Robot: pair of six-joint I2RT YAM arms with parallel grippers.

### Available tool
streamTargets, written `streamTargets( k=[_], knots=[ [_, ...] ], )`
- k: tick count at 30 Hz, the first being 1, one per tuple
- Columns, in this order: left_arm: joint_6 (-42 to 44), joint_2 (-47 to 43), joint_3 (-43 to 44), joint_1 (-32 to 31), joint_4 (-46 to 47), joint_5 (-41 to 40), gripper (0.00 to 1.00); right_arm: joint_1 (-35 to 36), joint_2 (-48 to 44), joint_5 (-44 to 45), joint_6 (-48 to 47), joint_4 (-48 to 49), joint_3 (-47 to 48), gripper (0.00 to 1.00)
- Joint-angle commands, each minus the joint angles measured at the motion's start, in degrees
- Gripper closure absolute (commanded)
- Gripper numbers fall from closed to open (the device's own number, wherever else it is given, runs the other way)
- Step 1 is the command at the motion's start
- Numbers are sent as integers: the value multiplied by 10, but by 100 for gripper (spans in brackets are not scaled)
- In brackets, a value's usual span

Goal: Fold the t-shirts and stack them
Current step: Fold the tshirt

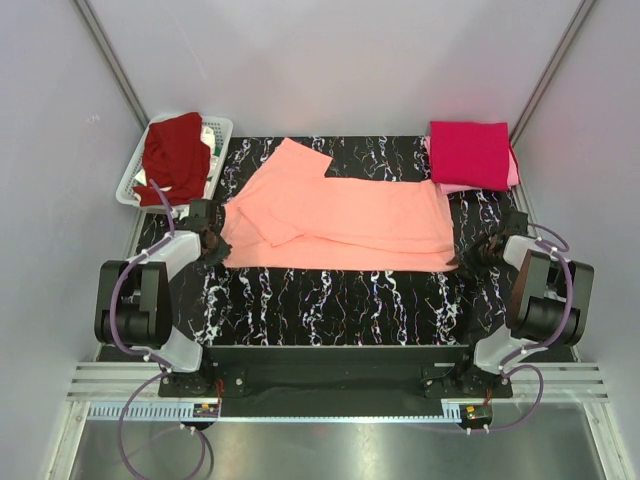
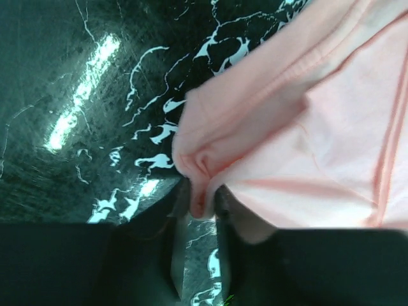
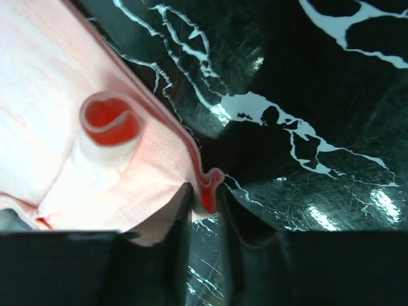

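The salmon-peach t-shirt (image 1: 340,215) lies spread across the black marbled table (image 1: 330,305), partly folded. My left gripper (image 1: 212,243) is shut on its near left corner; the pinched fabric (image 2: 201,185) shows between the fingers in the left wrist view. My right gripper (image 1: 470,256) is shut on its near right corner, the hem (image 3: 209,188) bunched between the fingers. A folded crimson-magenta t-shirt (image 1: 470,153) lies on a light pink t-shirt (image 1: 450,187) at the back right. A dark maroon-red t-shirt (image 1: 172,155) sits in the basket.
The white plastic basket (image 1: 218,135) stands at the back left corner, just behind my left gripper. Grey walls and frame posts close in the table on three sides.
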Motion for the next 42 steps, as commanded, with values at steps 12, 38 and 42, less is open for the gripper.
streamTargets(
  k=[12, 38, 42],
  knots=[
    [-40, -191, -73, 2, -56, 45, 100, -3, -61, 93, -9, -75, 44, 100],
    [-48, -468, -102, -101, -204, 127, 48, -45, -262, 74, -6, -148, 6, 16],
    [-87, -379, -97, -211, -139, 78, 50, -31, -267, 39, -13, -131, -4, 19]
  ],
)
